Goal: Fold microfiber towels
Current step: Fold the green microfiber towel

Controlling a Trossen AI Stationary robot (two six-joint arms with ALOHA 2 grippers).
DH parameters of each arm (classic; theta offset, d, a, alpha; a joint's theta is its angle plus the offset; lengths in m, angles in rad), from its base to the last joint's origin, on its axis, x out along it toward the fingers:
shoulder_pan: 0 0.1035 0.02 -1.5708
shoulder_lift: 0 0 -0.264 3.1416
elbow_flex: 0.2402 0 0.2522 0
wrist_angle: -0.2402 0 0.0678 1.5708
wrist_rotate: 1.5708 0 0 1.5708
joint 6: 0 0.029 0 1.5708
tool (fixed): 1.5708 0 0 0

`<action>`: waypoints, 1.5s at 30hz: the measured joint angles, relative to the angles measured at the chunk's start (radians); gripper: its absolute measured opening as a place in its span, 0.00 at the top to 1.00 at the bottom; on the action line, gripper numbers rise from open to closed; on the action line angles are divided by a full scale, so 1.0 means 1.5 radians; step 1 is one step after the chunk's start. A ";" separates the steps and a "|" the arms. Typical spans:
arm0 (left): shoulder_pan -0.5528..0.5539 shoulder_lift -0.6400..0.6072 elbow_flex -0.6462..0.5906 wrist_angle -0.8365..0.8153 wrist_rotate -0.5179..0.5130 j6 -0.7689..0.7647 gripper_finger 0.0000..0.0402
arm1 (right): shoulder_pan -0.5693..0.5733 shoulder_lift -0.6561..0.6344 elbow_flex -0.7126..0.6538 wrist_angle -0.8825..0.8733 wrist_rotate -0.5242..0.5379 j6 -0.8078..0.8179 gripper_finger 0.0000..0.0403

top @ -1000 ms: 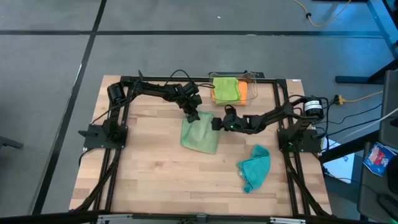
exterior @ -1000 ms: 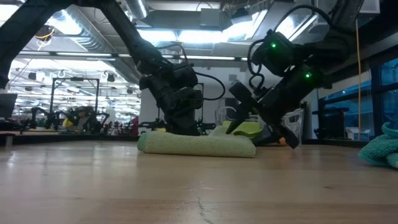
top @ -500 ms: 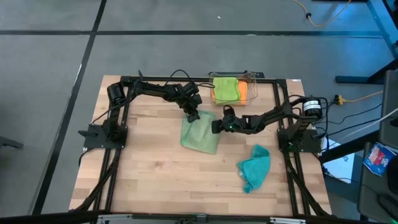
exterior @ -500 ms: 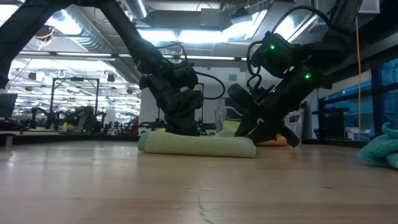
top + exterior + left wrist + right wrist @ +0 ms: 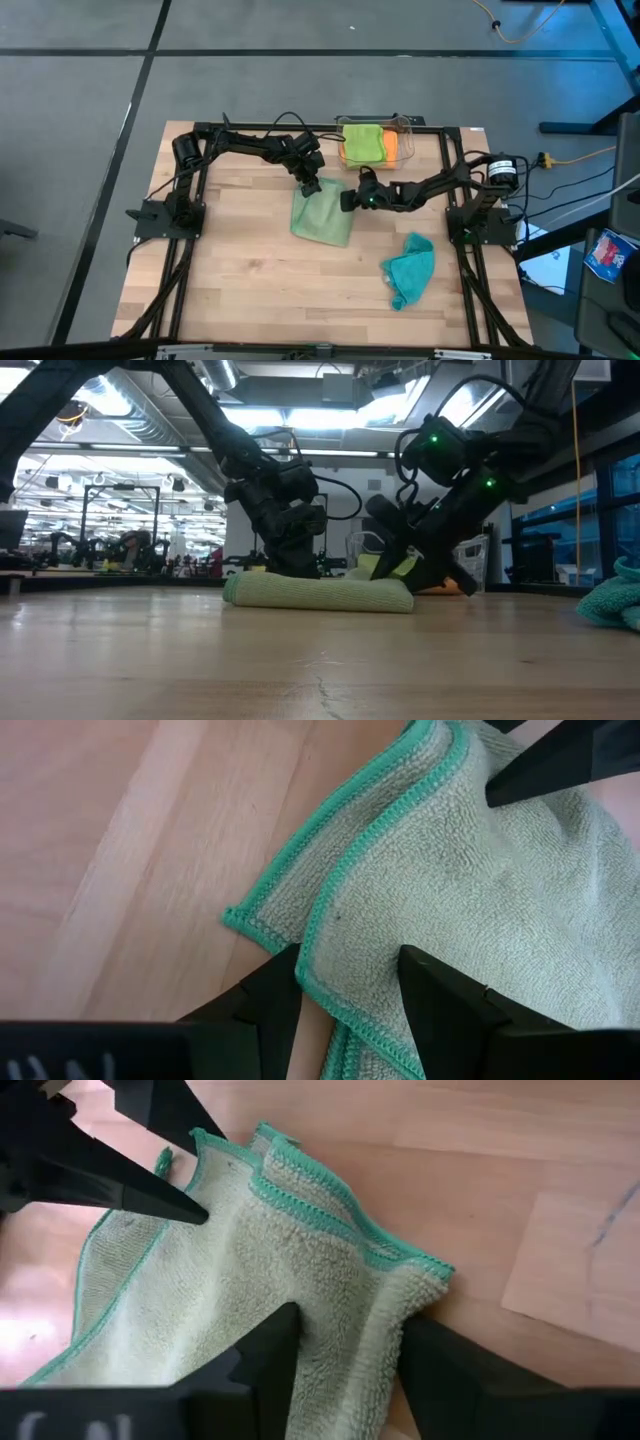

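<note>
The pale sage green towel (image 5: pixel 322 217) lies folded on the table's middle, its teal-stitched edges stacked at the far end. My left gripper (image 5: pixel 310 187) stands open over the towel's far left corner (image 5: pixel 330 920), one finger on each side of the upper layer's edge. My right gripper (image 5: pixel 348 200) is at the far right corner, part open astride the thick fold there. A teal towel (image 5: pixel 410 268) lies crumpled near the right edge. A lime green towel (image 5: pixel 362 140) and an orange one (image 5: pixel 391 150) sit in the clear bin (image 5: pixel 405 128). My left gripper stands astride the upper layer's stitched edge (image 5: pixel 345 1005); I cannot tell whether its tips touch the cloth. My right gripper stands part open astride the thick fold of several layers (image 5: pixel 350 1315) at the towel's far right corner, slanting down from the table's right. The towel lies flat on the table.
The clear bin stands at the table's far edge, just behind both grippers. The dark frame rails (image 5: pixel 200 240) run along the table's sides. Bare wood (image 5: pixel 260 290) lies on the near side of the folded towel.
My right gripper has rolled a little at the wrist, and its fingers, wide apart a second ago, have drawn closer together astride the towel's far right corner, still part open. The towel has stayed where it lay.
</note>
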 joint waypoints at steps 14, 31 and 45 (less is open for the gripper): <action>0.000 0.000 0.000 0.000 -0.001 0.000 0.59 | -0.015 -0.091 0.000 -0.085 -0.087 0.002 0.54; 0.000 0.000 0.000 0.001 -0.002 -0.002 0.59 | 0.067 -0.191 0.001 -0.212 -0.021 0.060 0.54; -0.001 0.000 0.000 0.001 -0.002 -0.001 0.59 | 0.114 -0.179 0.001 -0.356 0.117 0.290 0.54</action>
